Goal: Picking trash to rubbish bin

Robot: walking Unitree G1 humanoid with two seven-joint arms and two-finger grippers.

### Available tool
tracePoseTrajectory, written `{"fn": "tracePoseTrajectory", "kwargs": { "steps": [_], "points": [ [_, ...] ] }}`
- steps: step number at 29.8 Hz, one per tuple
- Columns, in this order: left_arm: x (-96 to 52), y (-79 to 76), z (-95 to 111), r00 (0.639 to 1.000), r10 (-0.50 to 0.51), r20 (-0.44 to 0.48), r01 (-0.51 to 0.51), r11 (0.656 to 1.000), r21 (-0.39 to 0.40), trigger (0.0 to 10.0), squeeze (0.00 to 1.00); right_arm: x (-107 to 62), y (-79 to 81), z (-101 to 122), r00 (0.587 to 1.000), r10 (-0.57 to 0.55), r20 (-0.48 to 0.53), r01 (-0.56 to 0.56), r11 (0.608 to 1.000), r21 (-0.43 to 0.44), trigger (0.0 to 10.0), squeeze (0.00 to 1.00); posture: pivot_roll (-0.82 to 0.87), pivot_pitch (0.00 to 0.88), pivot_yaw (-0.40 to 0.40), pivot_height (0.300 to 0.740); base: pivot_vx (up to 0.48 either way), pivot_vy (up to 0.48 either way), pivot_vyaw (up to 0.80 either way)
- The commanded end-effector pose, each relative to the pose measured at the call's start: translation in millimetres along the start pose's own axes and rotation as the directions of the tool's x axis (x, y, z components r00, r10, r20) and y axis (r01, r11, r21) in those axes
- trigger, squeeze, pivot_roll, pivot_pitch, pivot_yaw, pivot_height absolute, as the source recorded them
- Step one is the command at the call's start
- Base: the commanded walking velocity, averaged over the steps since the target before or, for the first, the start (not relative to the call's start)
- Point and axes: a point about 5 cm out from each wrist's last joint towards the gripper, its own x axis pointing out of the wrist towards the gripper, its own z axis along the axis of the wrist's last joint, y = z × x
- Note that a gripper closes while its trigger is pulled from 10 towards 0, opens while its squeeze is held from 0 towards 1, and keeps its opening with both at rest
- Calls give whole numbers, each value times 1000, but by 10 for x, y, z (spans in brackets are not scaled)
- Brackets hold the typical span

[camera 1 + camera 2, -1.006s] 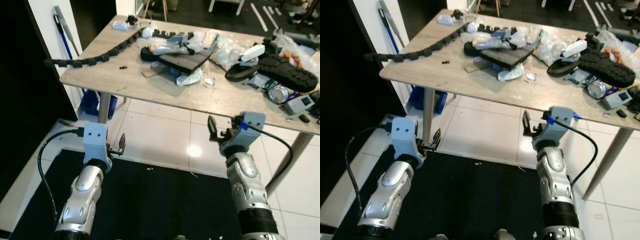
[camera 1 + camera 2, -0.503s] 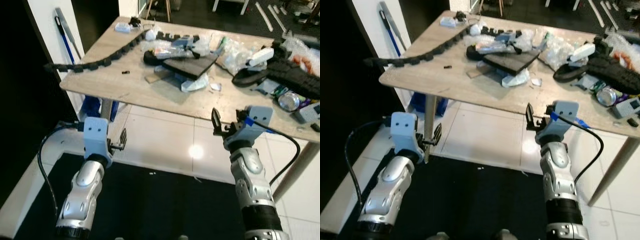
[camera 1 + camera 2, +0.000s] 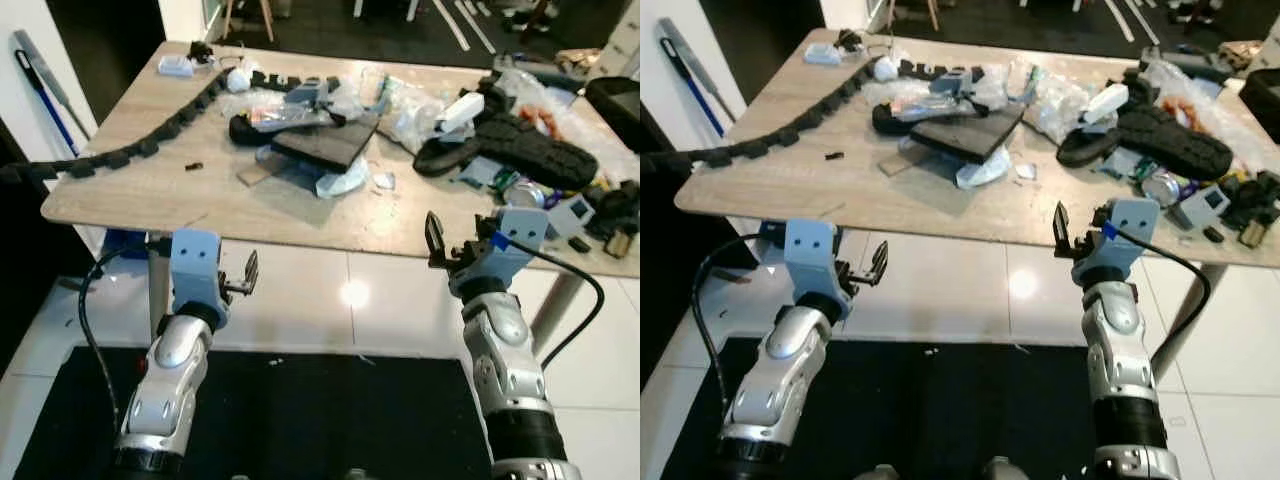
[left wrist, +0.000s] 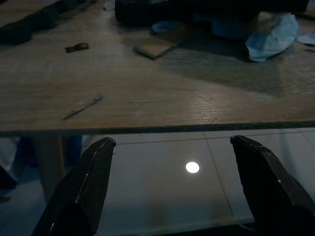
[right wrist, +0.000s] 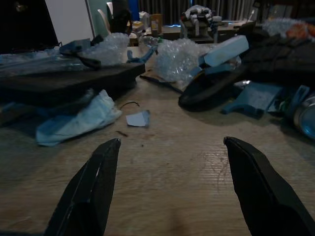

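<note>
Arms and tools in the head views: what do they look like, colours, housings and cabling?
Both arms are silver, segmented, with dark bands near the base. Each wrist carries a pale blue boxy housing with two small holes. A black cable loops from each housing back along the arm. The left tool and right tool each have two long black fingers; the right housing also shows a brighter blue tab.
</note>
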Motion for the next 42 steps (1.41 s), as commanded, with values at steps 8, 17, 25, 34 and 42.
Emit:
{"fn": "tracePoseTrajectory", "kwargs": {
  "steps": [8, 17, 25, 34, 42],
  "points": [
    [-11, -32, -4, 1000, -14, -7, 14, 1000, -3, 10000, 0, -13, -25, 10, 1000, 21, -8, -21, 1000, -4, 10000, 0, 9, 166, -25, 740, 293, 0, 0],
    [-11, -35, -6, 1000, -17, -8, 17, 1000, 0, 10000, 0, -15, 31, -30, 997, 64, -36, -64, 998, 13, 10000, 0, 9, 158, -26, 740, 291, 0, 0],
    [-15, -40, -14, 1000, -23, -10, 23, 1000, 3, 10000, 0, -43, 87, -104, 986, 136, -93, -130, 990, 60, 10000, 1000, 6, 151, -26, 740, 291, 0, 0],
    [-24, -65, -31, 999, -33, -16, 33, 999, 3, 10000, 0, -58, 85, -191, 973, 162, -166, -171, 984, -42, 10000, 1000, 6, 152, -29, 740, 289, 0, 0],
    [-9, -58, -32, 999, -32, -18, 32, 999, 7, 10000, 0, -59, 74, -249, 959, 192, -209, -197, 980, -5, 10000, 0, 9, 160, -30, 740, 291, 0, 0]
  ]
}}
